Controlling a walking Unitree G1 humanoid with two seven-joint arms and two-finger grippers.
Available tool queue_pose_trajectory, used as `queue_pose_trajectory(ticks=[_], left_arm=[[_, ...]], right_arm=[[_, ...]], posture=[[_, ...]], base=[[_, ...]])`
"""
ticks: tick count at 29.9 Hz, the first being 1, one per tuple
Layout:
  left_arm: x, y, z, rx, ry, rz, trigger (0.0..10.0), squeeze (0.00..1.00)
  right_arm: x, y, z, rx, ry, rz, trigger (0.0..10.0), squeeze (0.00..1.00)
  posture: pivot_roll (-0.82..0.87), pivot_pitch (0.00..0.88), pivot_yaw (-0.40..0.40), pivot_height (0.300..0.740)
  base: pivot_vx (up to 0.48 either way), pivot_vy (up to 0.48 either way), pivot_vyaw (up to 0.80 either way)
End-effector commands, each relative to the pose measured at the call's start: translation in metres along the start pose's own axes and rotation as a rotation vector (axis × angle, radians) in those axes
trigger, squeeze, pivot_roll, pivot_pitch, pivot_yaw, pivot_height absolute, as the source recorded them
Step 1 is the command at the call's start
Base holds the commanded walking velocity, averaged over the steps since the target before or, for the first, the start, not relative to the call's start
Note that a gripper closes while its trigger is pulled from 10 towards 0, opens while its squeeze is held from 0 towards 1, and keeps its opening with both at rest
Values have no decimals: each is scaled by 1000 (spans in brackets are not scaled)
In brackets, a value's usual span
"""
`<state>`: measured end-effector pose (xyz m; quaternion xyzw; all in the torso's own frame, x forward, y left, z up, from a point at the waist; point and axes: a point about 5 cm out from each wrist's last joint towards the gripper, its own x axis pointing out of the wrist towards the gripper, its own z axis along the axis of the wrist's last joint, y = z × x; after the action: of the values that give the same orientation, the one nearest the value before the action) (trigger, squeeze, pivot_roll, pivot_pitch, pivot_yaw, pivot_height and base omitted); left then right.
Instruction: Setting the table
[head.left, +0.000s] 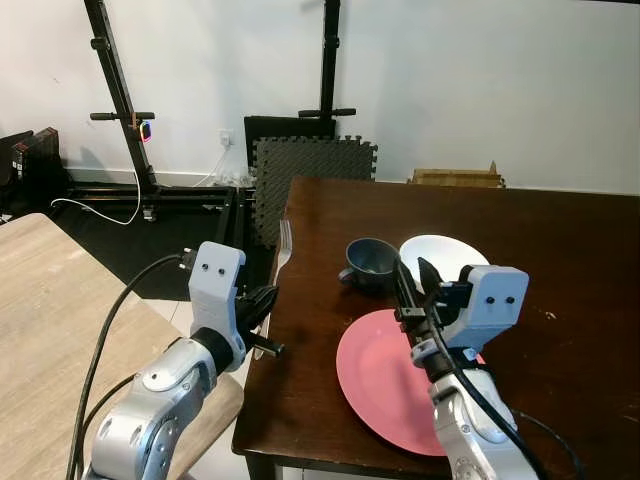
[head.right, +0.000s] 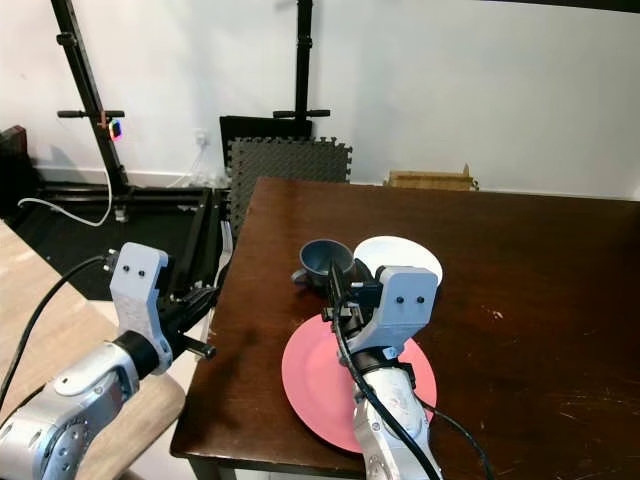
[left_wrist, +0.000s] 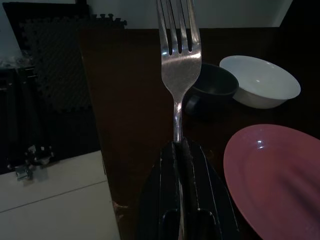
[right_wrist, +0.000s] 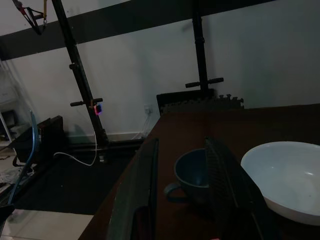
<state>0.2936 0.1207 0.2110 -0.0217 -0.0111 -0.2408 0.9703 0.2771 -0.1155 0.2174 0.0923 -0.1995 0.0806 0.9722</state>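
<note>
Clamped tight on the fork's handle, the left gripper holds it level at the table's left edge, tines pointing away, apparently ready to lay it left of the pink plate. Over that plate, the right gripper hovers with fingers parted and empty, aimed at the blue cup, which sits just beside the white bowl.

A bare home room doubling as a gym: black metal exercise rack uprights against the white wall at upper left, grey interlocking foam mats leaning at upper centre, a dark brown wooden table filling the right.
</note>
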Motion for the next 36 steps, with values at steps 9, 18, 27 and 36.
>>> queue_pose_trajectory(ticks=[9, 18, 27, 36], left_arm=[[-3, -1, -1, -20, -4, 17, 10000, 0], [-3, -2, -1, -17, -5, 19, 10000, 0], [-1, 2, -3, -16, 7, 56, 10000, 0], [1, 2, -3, -22, 10, 60, 10000, 0]], right_arm=[[-3, -2, -5, -5, 27, -20, 10000, 0], [-2, -5, -7, -22, 41, -31, 10000, 0], [-2, -6, -8, -19, 50, -43, 10000, 0], [-2, -6, -9, -24, 52, -41, 10000, 0]], posture=[[36, 0, 45, 740], [38, 0, 42, 740], [34, 0, 42, 740], [31, 0, 45, 740]], base=[[-114, 98, 0], [-355, 326, 800], [-207, 324, 437], [0, 0, 0]])
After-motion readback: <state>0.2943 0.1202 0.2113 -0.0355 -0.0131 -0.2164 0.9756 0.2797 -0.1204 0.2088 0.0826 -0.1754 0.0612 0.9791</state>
